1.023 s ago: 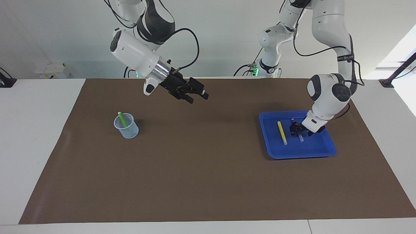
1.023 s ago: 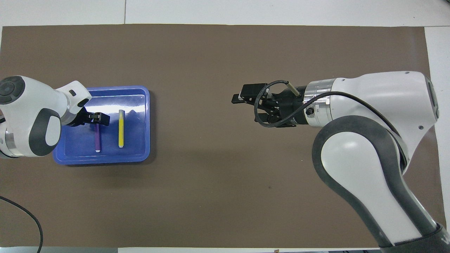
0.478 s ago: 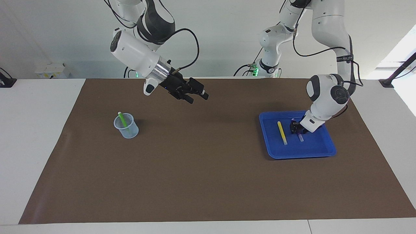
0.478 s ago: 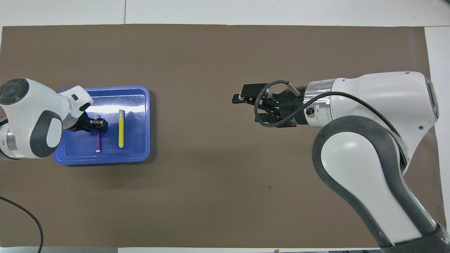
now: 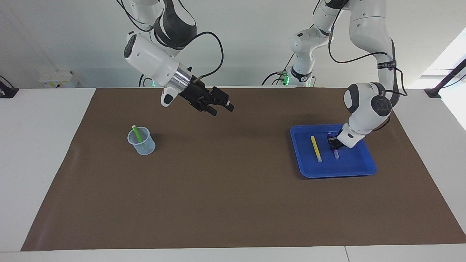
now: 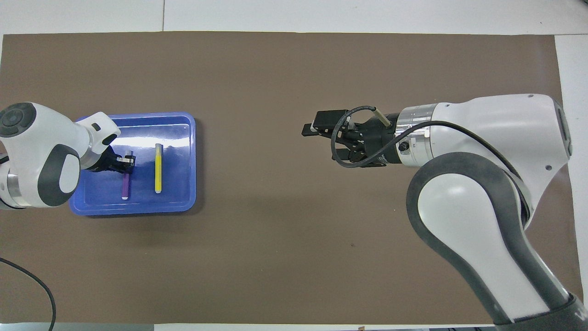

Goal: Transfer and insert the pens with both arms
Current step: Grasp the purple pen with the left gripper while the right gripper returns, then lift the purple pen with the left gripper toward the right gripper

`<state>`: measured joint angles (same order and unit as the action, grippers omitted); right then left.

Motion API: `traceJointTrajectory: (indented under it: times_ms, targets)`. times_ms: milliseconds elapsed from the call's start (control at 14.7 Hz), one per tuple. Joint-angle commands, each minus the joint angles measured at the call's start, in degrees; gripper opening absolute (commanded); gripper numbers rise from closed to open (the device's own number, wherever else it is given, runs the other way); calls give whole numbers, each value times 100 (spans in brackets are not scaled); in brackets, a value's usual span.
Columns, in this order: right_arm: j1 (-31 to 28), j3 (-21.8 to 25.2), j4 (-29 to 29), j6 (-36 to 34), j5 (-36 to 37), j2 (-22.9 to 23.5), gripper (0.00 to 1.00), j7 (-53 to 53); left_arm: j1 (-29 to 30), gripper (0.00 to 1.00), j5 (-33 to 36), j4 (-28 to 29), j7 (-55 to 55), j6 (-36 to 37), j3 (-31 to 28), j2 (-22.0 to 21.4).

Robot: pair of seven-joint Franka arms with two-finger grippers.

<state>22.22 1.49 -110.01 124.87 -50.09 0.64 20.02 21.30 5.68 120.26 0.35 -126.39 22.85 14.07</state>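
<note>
A brown mat (image 5: 233, 189) covers most of a white table. Going by the facing view as a clock face with the mat's middle at its centre, the robots stand at twelve o'clock.

The right arm (image 5: 153, 60) waits, raised over the mat at about eleven o'clock. The right gripper (image 5: 219, 106) hangs in the air over bare mat, fingers spread apart and holding nothing.

The left arm (image 5: 367, 105) reaches down into a blue tray (image 5: 364, 169) that lies at about three o'clock. The left gripper (image 5: 332, 143) is low in the tray, right at the purple pen (image 6: 125, 186). Its fingers sit close on either side of the pen's upper part, but whether they have closed on it cannot be told.

A small clear cup (image 5: 142, 143) stands at about nine o'clock, well apart from the tray.

The yellow pen (image 5: 316, 148) lies flat in the tray just beside the purple one, untouched, the two roughly parallel.

The green pen (image 5: 137, 134) stands tilted inside the cup, its top leaning over the rim.

As a judgement of progress: one of three pens appears delivered. The second, the purple one, looks to be at the pick-up step. Lifting it, passing it across to the waiting right gripper, and dropping it into the cup remain. The yellow pen would then need the same whole sequence.
</note>
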Motion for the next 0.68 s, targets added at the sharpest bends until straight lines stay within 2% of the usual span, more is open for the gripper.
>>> traceJointTrajectory:
  times_ms: [0, 136, 341, 478, 614]
  targets:
    - [115, -8, -143, 143, -124, -117, 100, 37, 58, 0, -101, -46, -140, 149, 44, -44]
    - [142, -17, -143, 187, -124, -117, 100, 28, 41, 0, -496, -335, -446, 438, 44, -35]
    - [300, -8, -152, 336, -115, -117, 100, 28, -64, 0, -1094, -1029, -1490, 1368, 62, -53]
    - [309, -8, -187, 336, -115, -125, 100, 37, -213, 0, -1489, -1381, -2569, 1905, 123, -114]
    - [318, -17, -205, 336, -115, -152, 100, 37, -240, 0, -1955, -1505, -4148, 2118, 429, -289]
